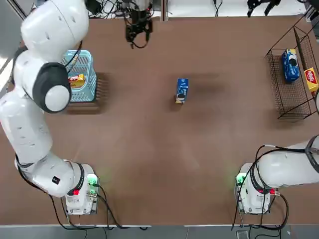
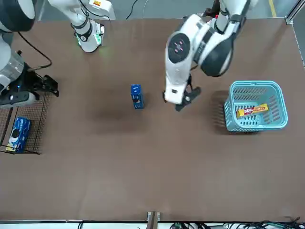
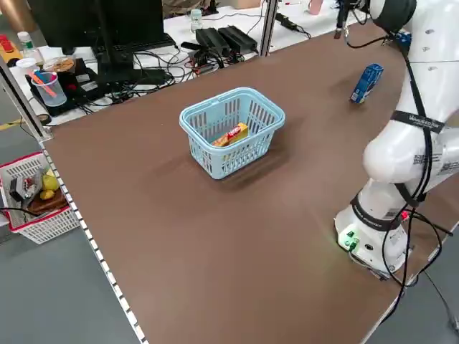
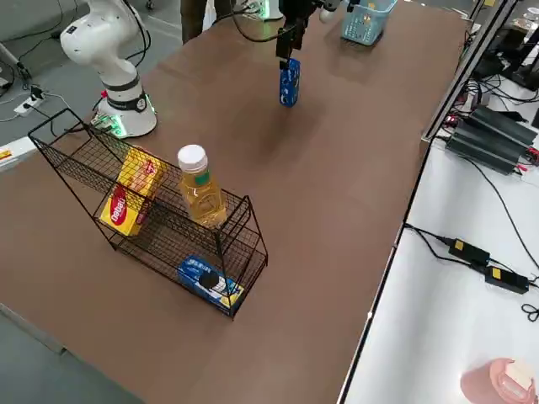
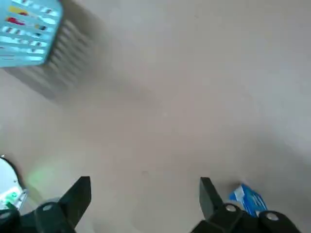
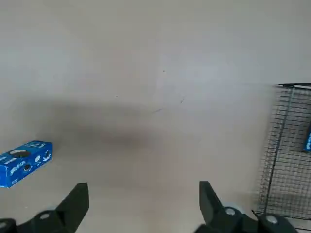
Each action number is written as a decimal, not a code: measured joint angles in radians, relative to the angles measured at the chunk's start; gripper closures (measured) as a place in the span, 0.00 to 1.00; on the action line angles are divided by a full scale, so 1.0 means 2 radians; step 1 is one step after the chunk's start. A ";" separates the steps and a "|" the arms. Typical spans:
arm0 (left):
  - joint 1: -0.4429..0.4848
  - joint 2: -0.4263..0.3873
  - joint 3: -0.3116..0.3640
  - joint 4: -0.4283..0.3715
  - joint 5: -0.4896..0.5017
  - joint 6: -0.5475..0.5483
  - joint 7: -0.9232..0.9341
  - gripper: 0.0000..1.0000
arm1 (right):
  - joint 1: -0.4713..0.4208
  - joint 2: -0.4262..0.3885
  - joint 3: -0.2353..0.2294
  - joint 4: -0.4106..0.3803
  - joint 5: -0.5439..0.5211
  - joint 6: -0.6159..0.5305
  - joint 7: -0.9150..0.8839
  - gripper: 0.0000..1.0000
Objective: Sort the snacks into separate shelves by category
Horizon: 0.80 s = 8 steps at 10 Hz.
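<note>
Brown counter (image 1: 149, 149) with a smooth top, seen from several sides, with the white bases of two robot arms at its near edge. The left arm (image 1: 35, 124) reaches forward from the left base, and the right arm (image 1: 294, 164) stretches out toward the right.

Farther out, a blue pack (image 1: 182, 90) with a dark cookie print rests on the bare counter around its middle, well apart from both the basket and the rack.

At the left, a light-blue plastic basket (image 1: 87, 79) stands on the counter with a yellow box (image 3: 232, 135), marked with a red logo, inside it.

At the right stands a black wire rack (image 4: 152, 227). It holds another blue pack (image 4: 210, 280) toward one end, a larger yellow box (image 4: 133, 191) toward the other, and a clear bottle (image 4: 202, 198) of amber liquid with a white cap between them. Which tier each sits on, I cannot tell.

The right gripper (image 6: 144, 182) is above the counter near the rack, its fingers spread wide with nothing between them. The left gripper (image 5: 146, 177) hangs over the far part of the counter, beyond the middle pack; its fingers are also wide apart and empty.

Past the far edge, black cables (image 3: 150, 75) tangle beside a monitor (image 3: 100, 25) on a white surface.
</note>
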 joint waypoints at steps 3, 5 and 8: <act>0.108 -0.086 -0.001 -0.117 -0.003 0.058 -0.003 0.04 | 0.069 0.016 0.007 0.000 0.002 0.024 0.107 0.00; 0.177 -0.153 -0.001 -0.207 -0.003 0.085 0.001 0.04 | 0.121 0.036 0.009 -0.001 0.002 0.042 0.172 0.00; 0.281 -0.228 0.000 -0.327 -0.006 0.161 0.033 0.04 | 0.186 0.077 0.011 -0.002 0.002 0.068 0.200 0.00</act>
